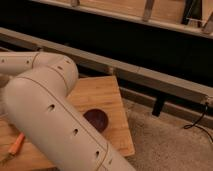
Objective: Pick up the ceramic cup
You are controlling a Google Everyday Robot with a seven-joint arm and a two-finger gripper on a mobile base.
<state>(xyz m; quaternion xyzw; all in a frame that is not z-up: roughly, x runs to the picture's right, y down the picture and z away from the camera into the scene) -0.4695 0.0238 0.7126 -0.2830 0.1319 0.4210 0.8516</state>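
The small white ceramic cup does not show anywhere in the camera view. The gripper is out of sight too, so I cannot tell whether its jaws are spread or pressed together.

The robot's thick cream-coloured arm fills the lower left. Its upper link runs off past the left edge, well to the left of the dark purple round bowl. The gripper therefore most likely lies out that way, beyond the frame.

If the cup stands on the light wooden table, it must be left of the bowl, behind the bulk of the arm. Which way it lies from the jaws cannot be read here.

The bowl sits just right of the arm, near the table's right edge. A slim orange stick-like object lies far to the bowl's left, by the table's front edge.

Right of the bowl the table ends and speckled grey carpet begins, with a black cable trailing across it. Behind the bowl a pale metal rail crosses in front of a dark recess.
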